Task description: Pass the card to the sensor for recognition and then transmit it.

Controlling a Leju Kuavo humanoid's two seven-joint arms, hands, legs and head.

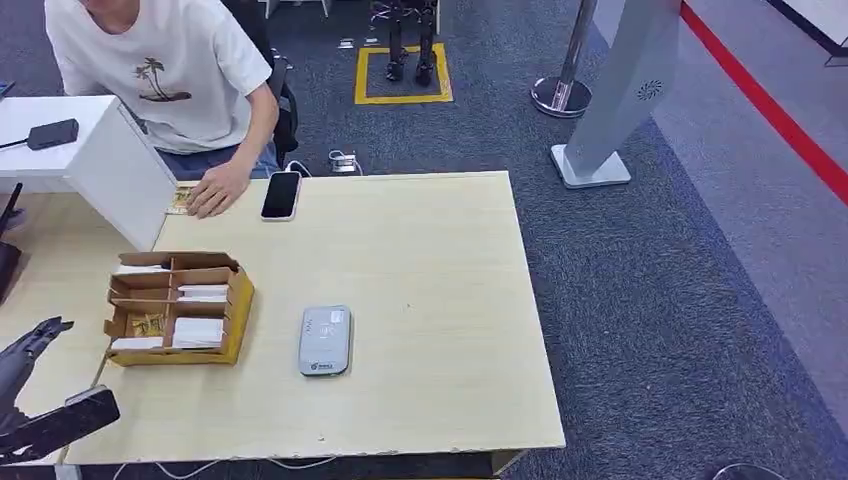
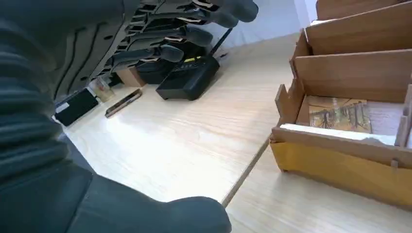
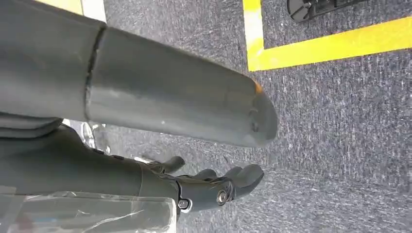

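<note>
Step in hand, as judged: the approach, before any pick. The left hand sits low at the table's near-left corner, beside the cardboard organizer; in the left wrist view its fingers are stretched out and apart, holding nothing. The right hand hangs over grey carpet by a yellow floor line, fingers loosely extended, nothing in it. The cards lie in the organizer's compartments: white stacks in the near and middle cells, and one printed card with a brownish picture lying flat in the cell nearest the left hand. That card's long axis appears to run along the organizer's front wall, face up; which end leads cannot be told. The card reader, a grey rounded slab, lies flat just beside the organizer on its right, long axis running away from the robot, marked face up. A person's hand rests at the far edge next to a phone. Next move, as judged: bring the left hand over the divider walls into a cell, pinch one card by its edge without dragging the stack, lift clear, then carry it flat across to the reader face.
</note>
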